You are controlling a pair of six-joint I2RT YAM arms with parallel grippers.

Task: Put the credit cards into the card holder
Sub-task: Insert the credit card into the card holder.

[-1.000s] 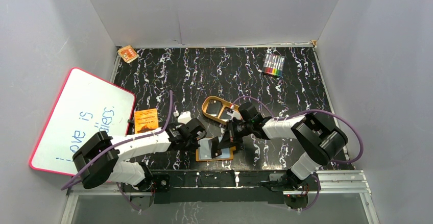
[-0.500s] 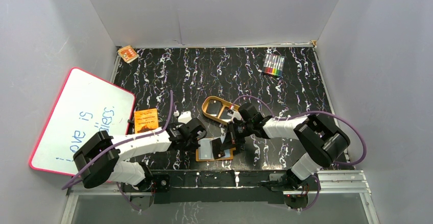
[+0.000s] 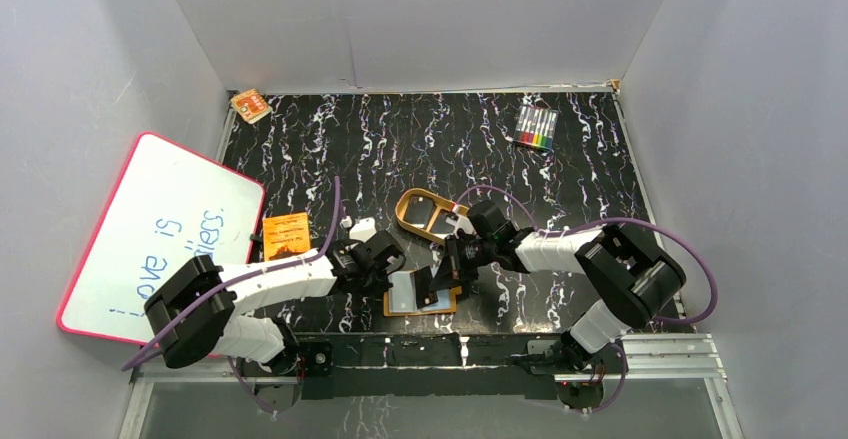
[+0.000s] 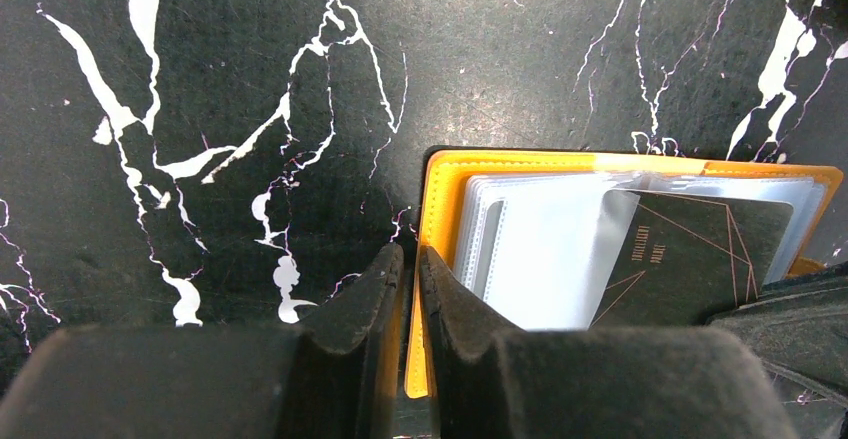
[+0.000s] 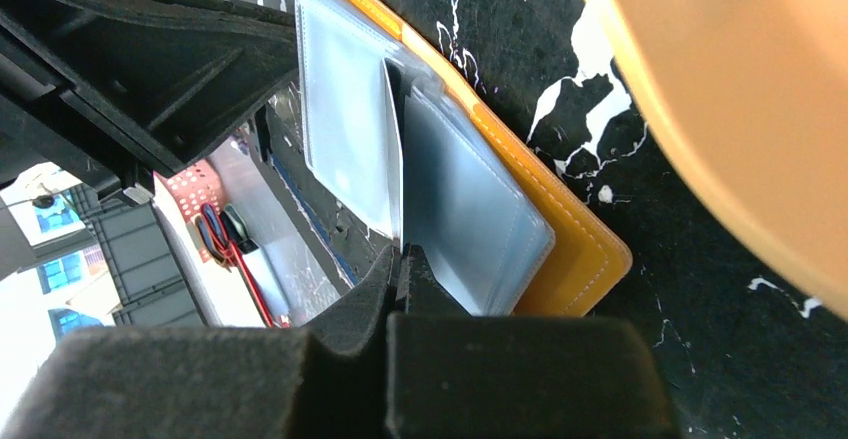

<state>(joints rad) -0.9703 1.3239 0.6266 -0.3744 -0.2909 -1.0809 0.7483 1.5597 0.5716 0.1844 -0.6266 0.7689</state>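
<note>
the card holder (image 4: pixel 440 189) lies open on the tabletop (image 3: pixel 400 139) at the near edge, between the two arms. the left tool (image 4: pixel 410 259) is clenched on the orange cover at the holder's left edge, pinning it. the right tool (image 5: pixel 402 257) is clenched on a credit card (image 4: pixel 690 259), which lies tilted over the clear sleeves (image 4: pixel 540 259) with its left edge at a sleeve mouth; whether it is inside a pocket i cannot tell.

to do this step well, i judge the left tool should hold the cover flat while the right tool brings the card level with the pocket and slides it straight leftward. a skewed corner could snag or buckle the soft sleeve.

counted, largest first: one tabletop, one whiteboard (image 3: pixel 160 229), two arms, one tan tray (image 3: pixel 408 209), one card holder, one orange booklet (image 3: pixel 285 236), one pack of markers (image 3: pixel 536 127), and one credit card in plain sight — any cards in the tray are too small to count.
</note>
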